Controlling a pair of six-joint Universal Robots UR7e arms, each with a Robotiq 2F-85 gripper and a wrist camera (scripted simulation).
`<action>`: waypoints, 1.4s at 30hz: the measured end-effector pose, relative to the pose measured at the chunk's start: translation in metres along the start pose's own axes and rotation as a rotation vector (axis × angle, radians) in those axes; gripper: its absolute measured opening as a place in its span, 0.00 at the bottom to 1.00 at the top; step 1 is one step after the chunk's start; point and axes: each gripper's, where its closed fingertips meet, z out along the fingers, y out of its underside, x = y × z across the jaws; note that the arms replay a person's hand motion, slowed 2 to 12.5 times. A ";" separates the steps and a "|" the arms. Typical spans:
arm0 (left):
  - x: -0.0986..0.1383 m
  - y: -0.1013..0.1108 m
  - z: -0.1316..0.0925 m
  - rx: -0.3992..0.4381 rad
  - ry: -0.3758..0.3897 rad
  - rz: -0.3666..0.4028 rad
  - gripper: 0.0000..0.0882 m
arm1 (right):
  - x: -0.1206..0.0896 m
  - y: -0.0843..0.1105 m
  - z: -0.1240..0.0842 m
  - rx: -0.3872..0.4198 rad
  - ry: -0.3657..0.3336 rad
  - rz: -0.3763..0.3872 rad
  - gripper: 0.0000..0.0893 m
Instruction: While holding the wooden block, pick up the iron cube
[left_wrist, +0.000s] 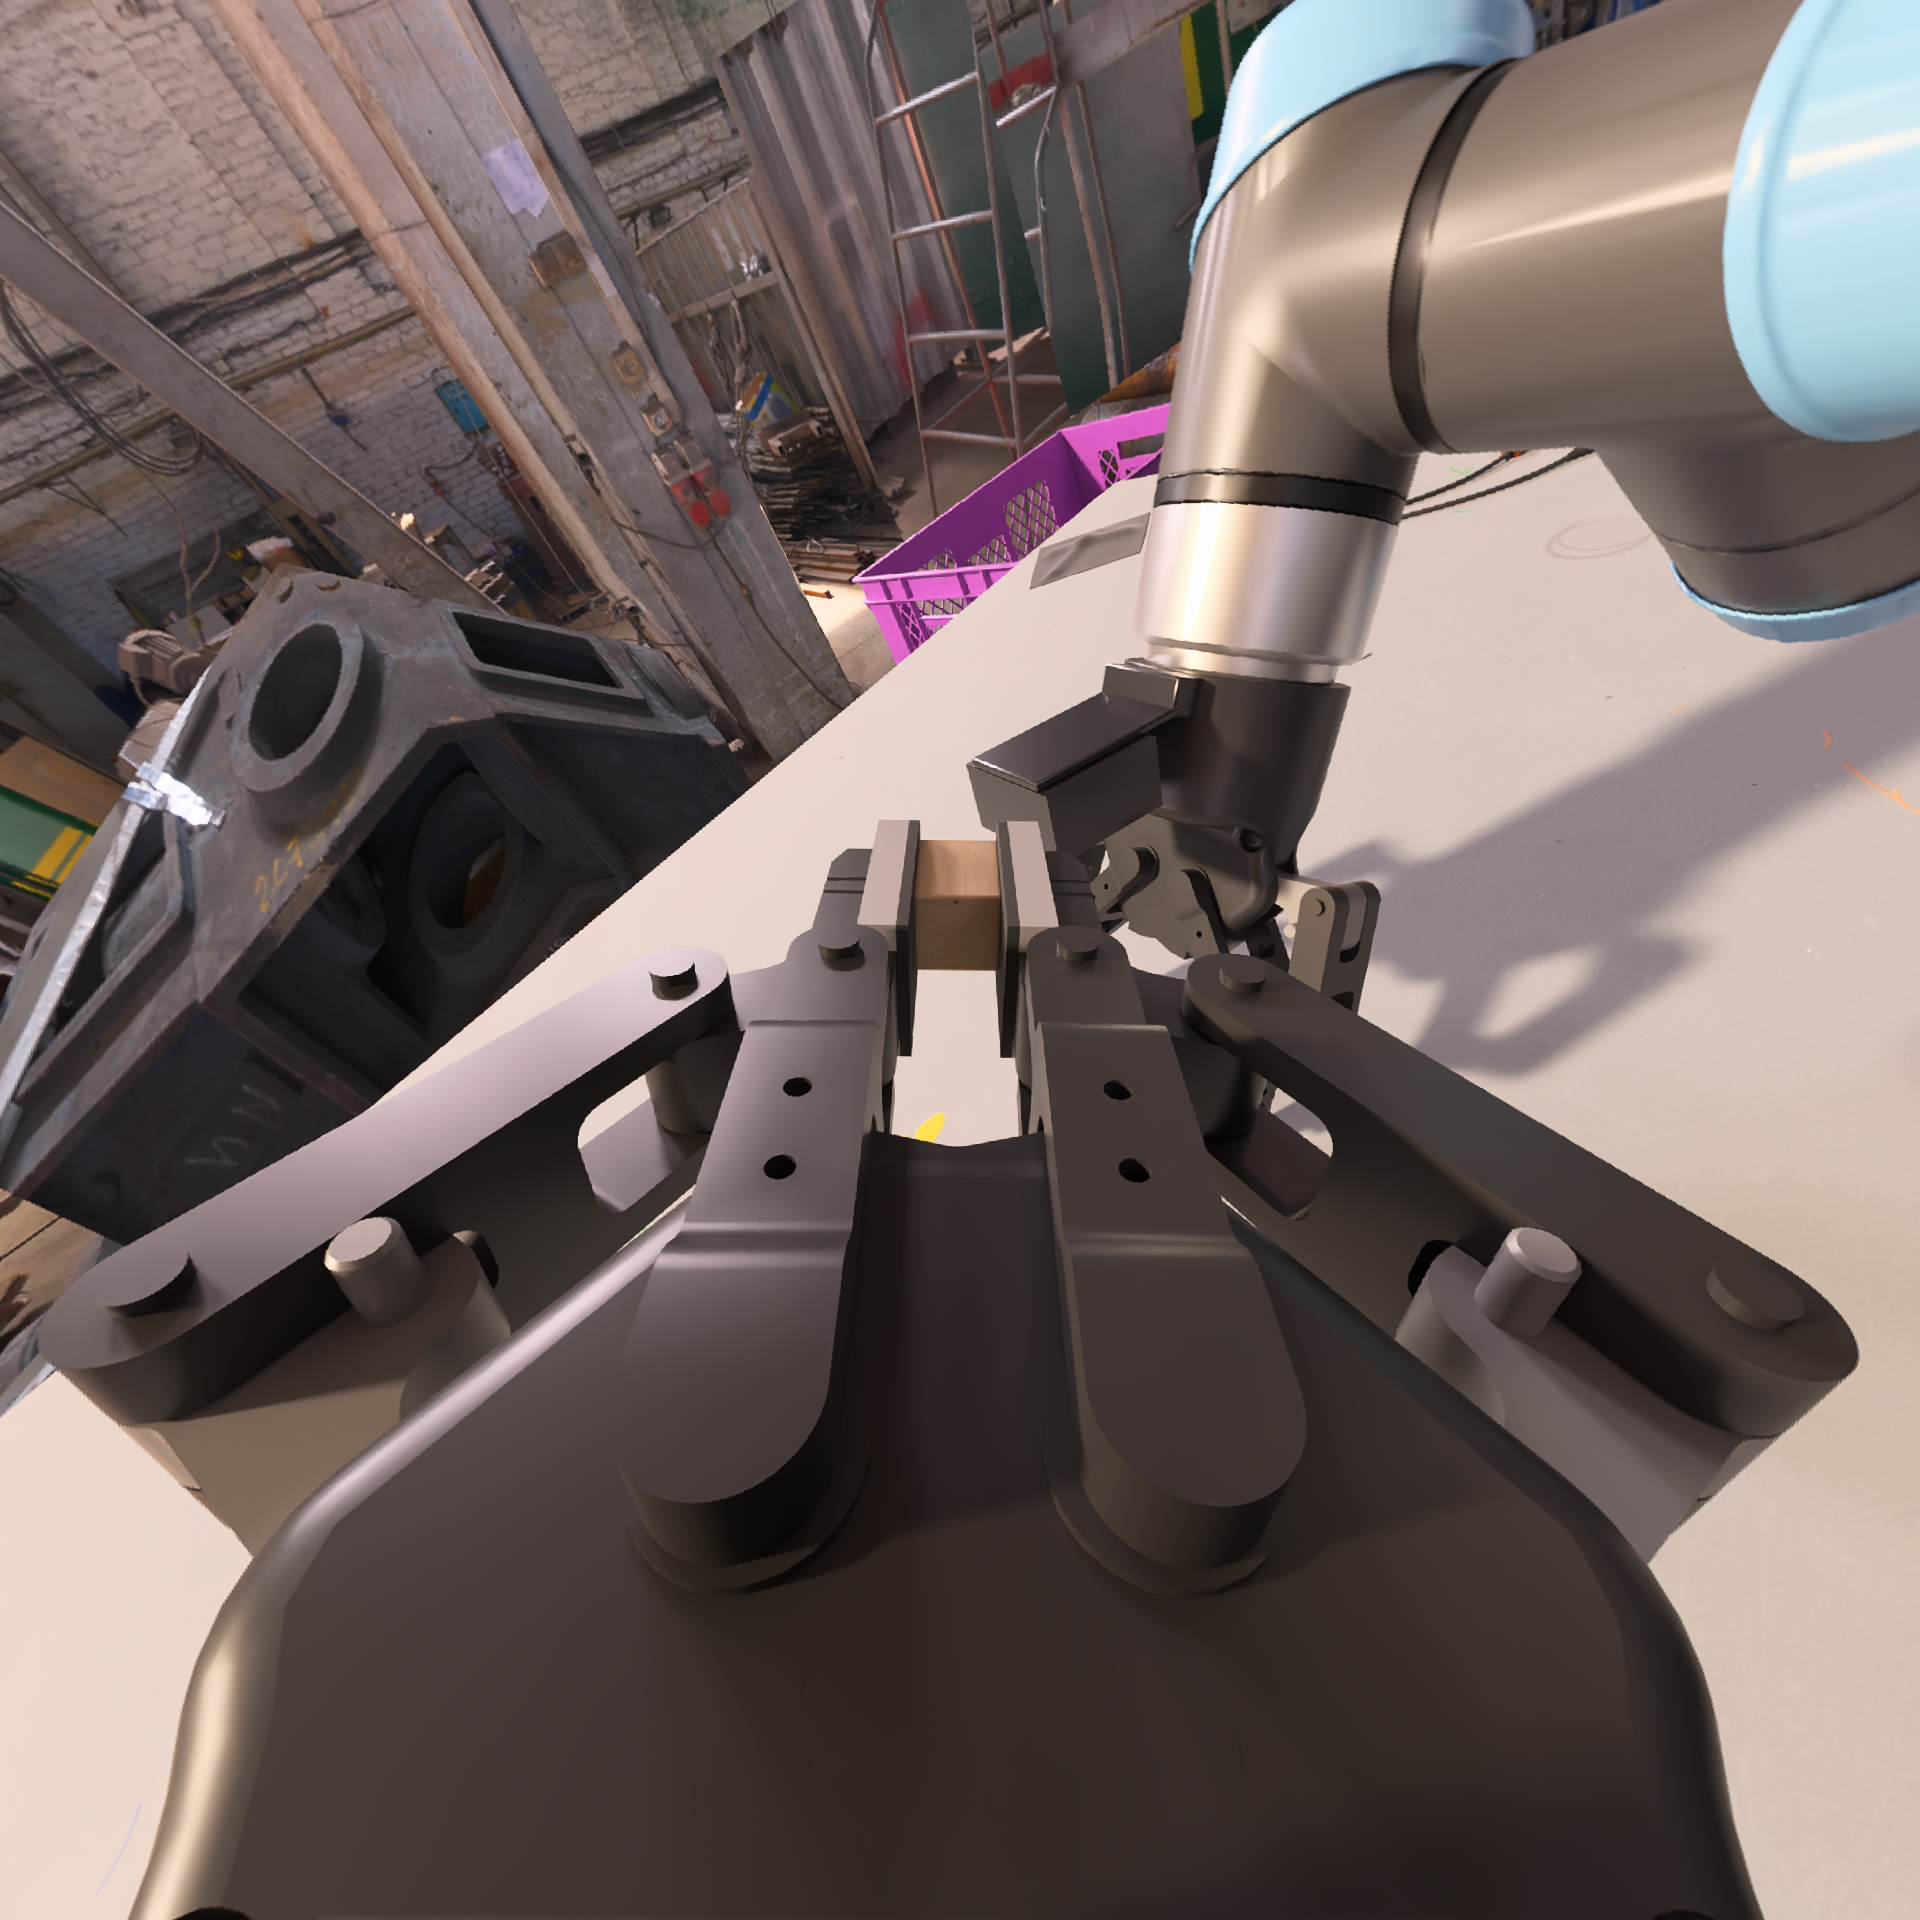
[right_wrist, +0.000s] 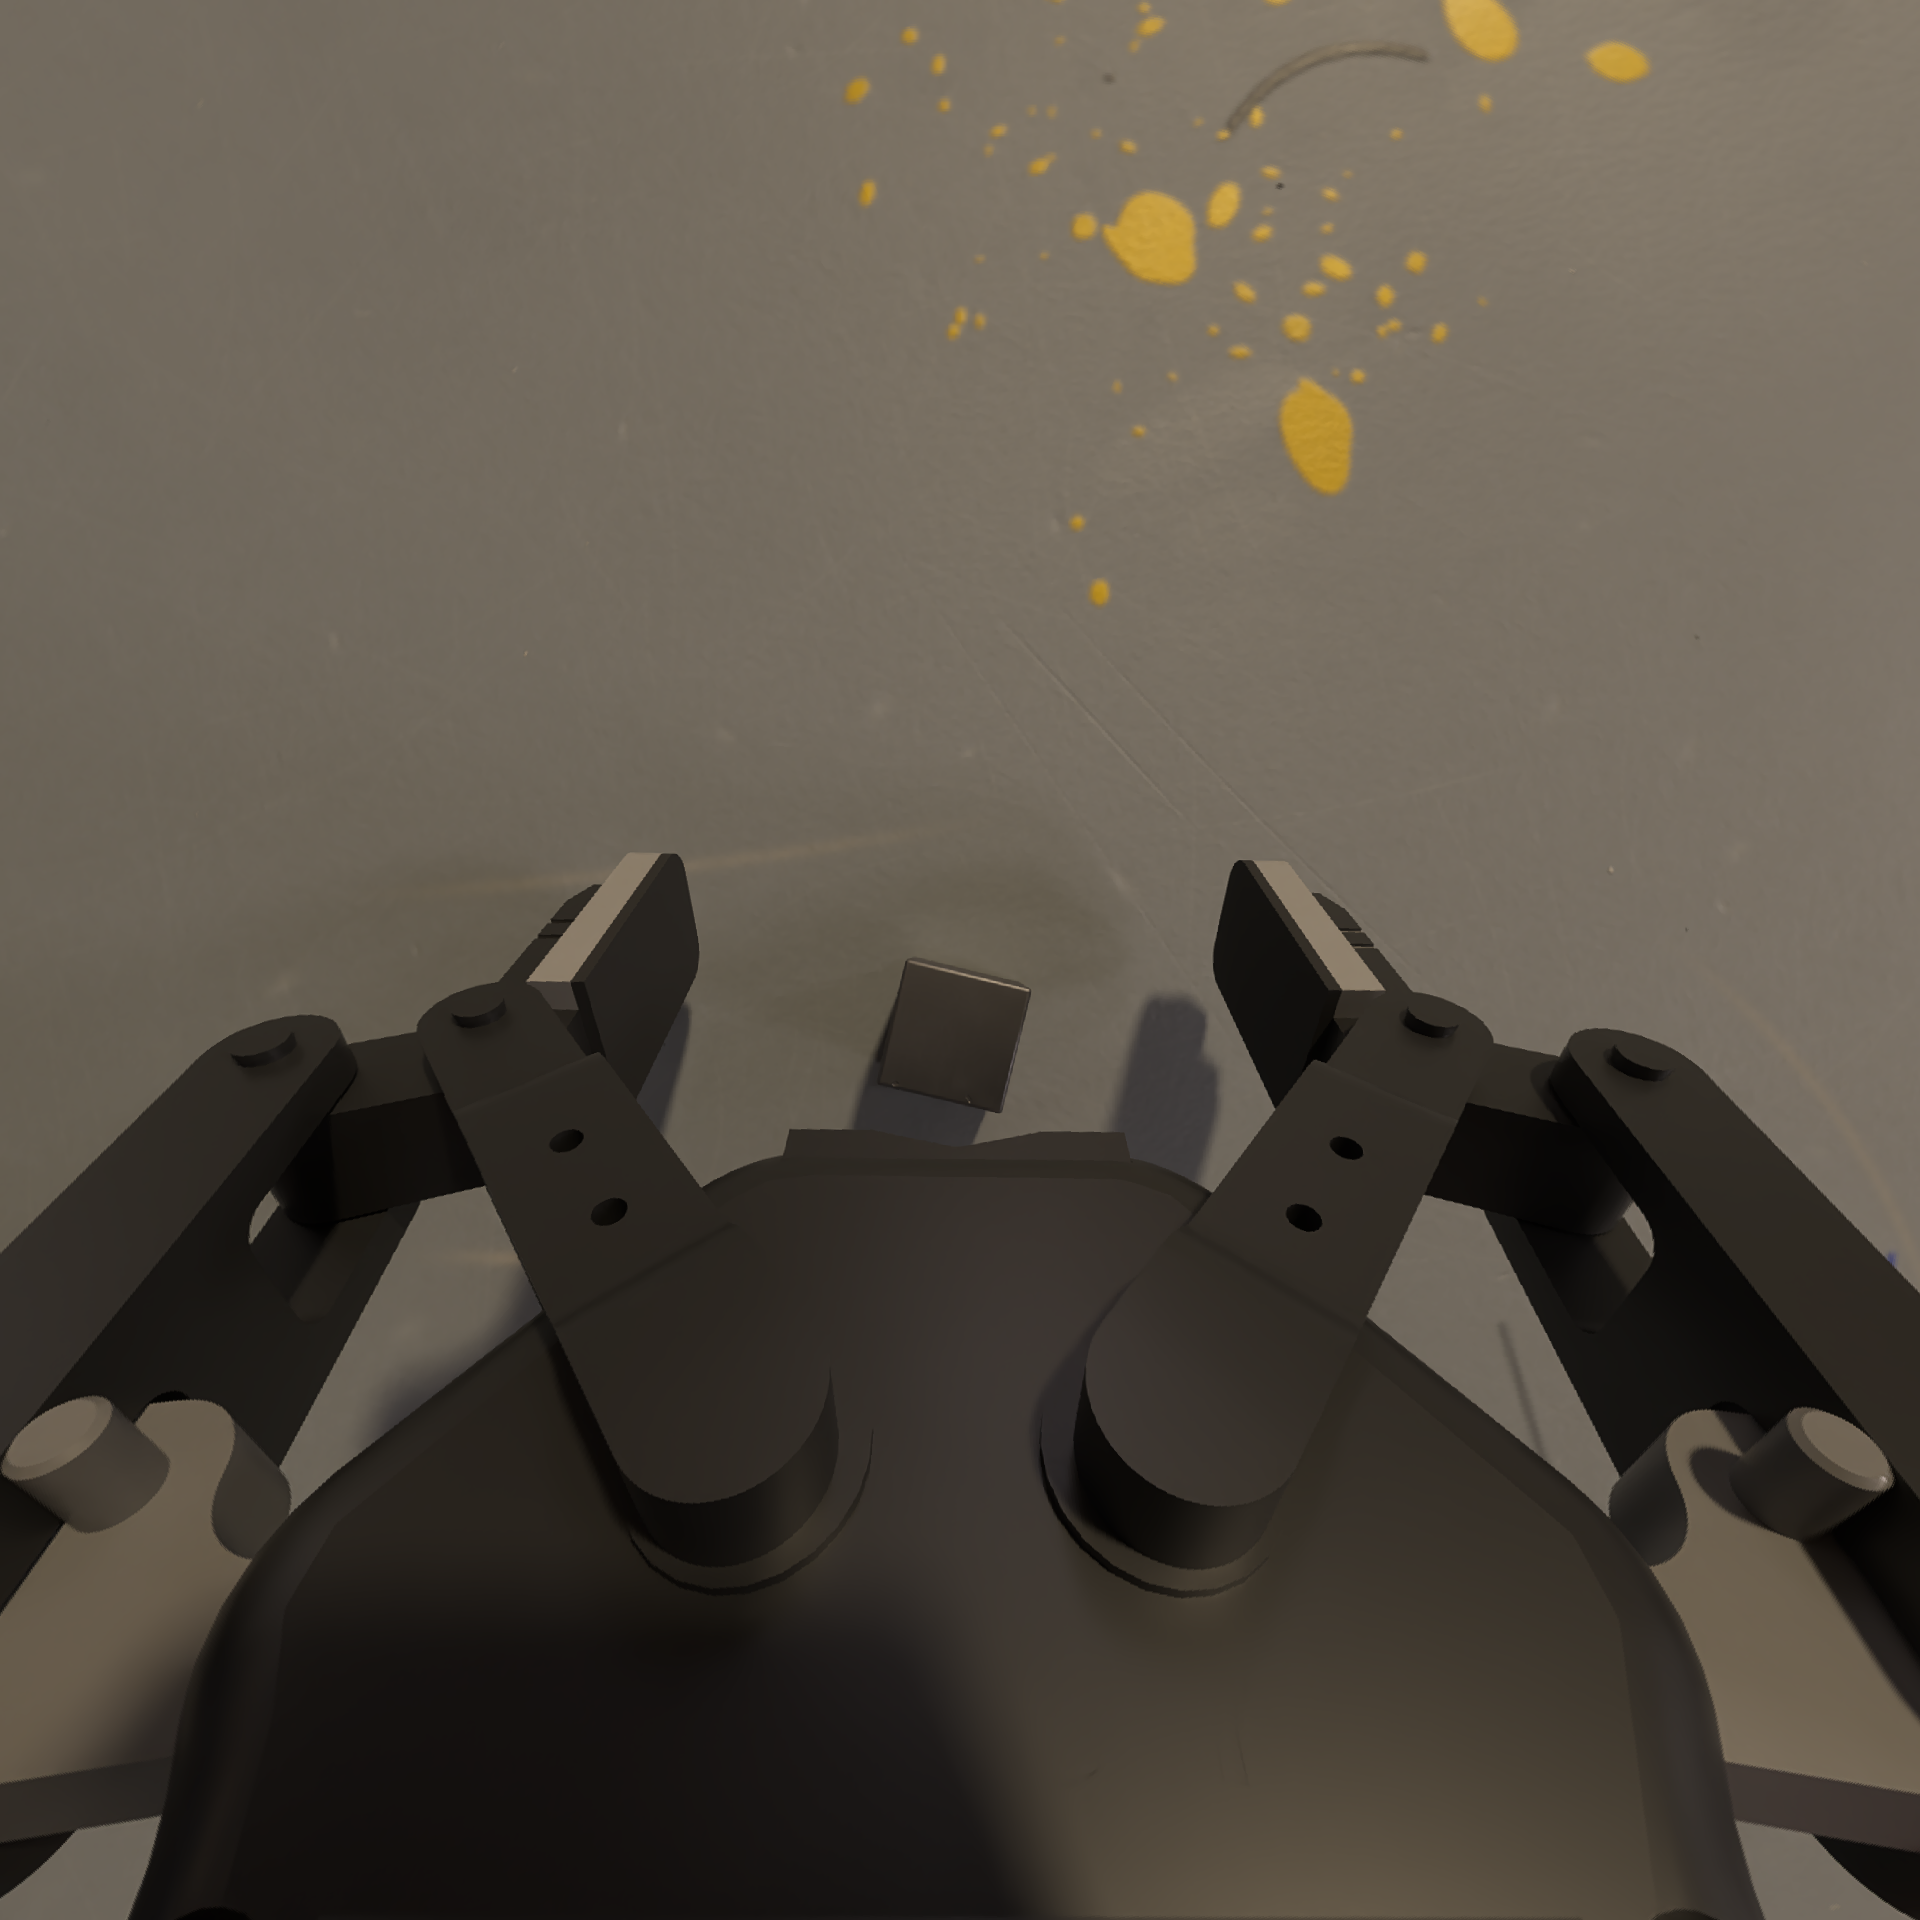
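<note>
In the left wrist view my left gripper (left_wrist: 958, 883) is shut on the light wooden block (left_wrist: 958, 902) and holds it above the grey table (left_wrist: 1455, 1039). Behind it the right arm reaches down, and its gripper (left_wrist: 1236, 914) is low over the table. In the right wrist view my right gripper (right_wrist: 956, 935) is open and points straight down. The small dark iron cube (right_wrist: 954, 1034) lies on the table (right_wrist: 520, 520) between the two fingers, near the palm. The fingers stand clear of the cube on both sides.
A purple mesh crate (left_wrist: 997, 540) stands at the table's far edge. A big dark metal casting (left_wrist: 343, 831) sits beyond the table's left edge. Yellow paint spatter (right_wrist: 1153, 239) marks the table ahead of the right gripper.
</note>
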 end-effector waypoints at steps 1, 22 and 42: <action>0.000 0.000 0.000 0.000 0.000 0.001 0.15 | 0.000 0.001 0.000 -0.008 -0.012 -0.019 0.96; 0.001 -0.001 0.000 -0.001 0.006 0.007 0.15 | -0.006 0.024 -0.015 -0.169 -0.172 -0.320 0.96; 0.004 0.006 0.002 -0.014 0.015 0.002 0.15 | -0.013 0.019 -0.024 -0.115 -0.047 -0.119 0.96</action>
